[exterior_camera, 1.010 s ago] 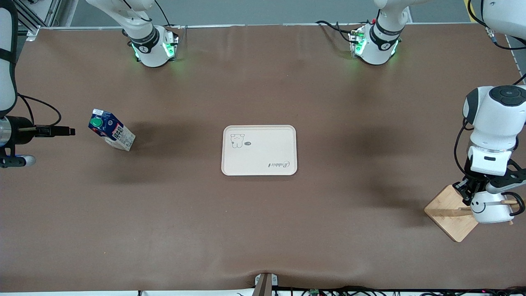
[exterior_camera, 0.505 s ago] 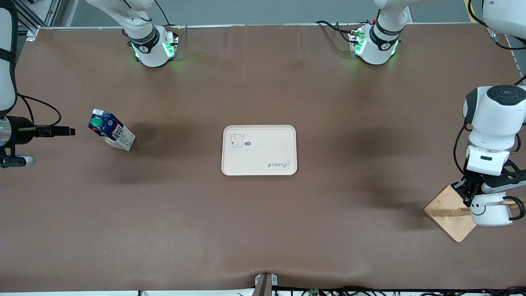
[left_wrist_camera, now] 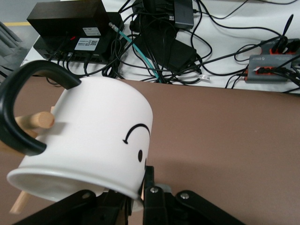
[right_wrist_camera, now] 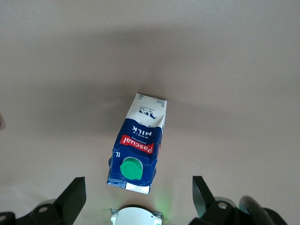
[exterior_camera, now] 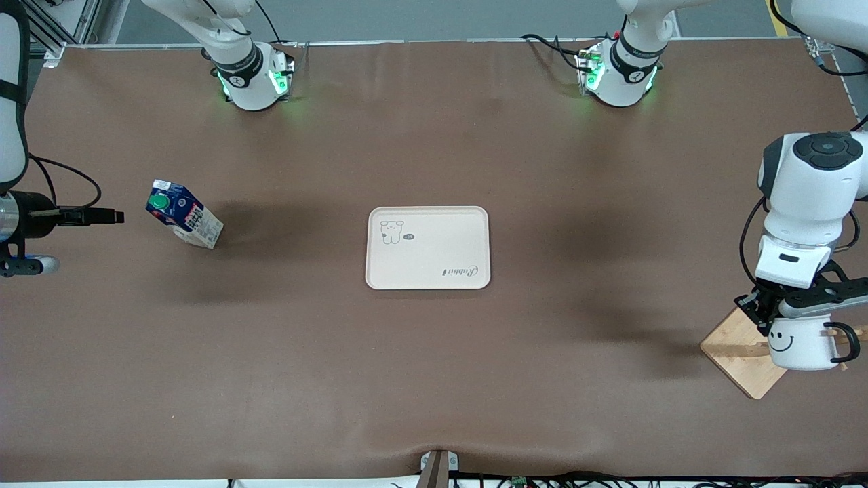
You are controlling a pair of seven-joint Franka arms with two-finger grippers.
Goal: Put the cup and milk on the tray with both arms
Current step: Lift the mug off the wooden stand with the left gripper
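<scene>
The cup (exterior_camera: pixel 801 342), white with a black smiley, hangs tilted over the wooden stand (exterior_camera: pixel 736 347) at the left arm's end of the table. My left gripper (exterior_camera: pixel 766 315) is shut on its rim wall (left_wrist_camera: pixel 140 193). In the left wrist view the cup (left_wrist_camera: pixel 98 136) fills the left half, and a wooden peg (left_wrist_camera: pixel 40 121) shows inside its black handle loop. The milk (exterior_camera: pixel 183 217) stands on the table toward the right arm's end. My right gripper (right_wrist_camera: pixel 138 180) hangs open high over the milk (right_wrist_camera: pixel 138 140), with nothing between its fingers. The cream tray (exterior_camera: pixel 427 264) lies mid-table, bare.
The two arm bases (exterior_camera: pixel 254 78) (exterior_camera: pixel 617 74) stand along the table's edge farthest from the front camera. Past the table edge by the stand lie black boxes (left_wrist_camera: pixel 65 28) and tangled cables (left_wrist_camera: pixel 173 42).
My left arm has moved a little with the cup in its grip, drawing the cup along the stand's peg. The right arm, the milk and the tray have not moved.
</scene>
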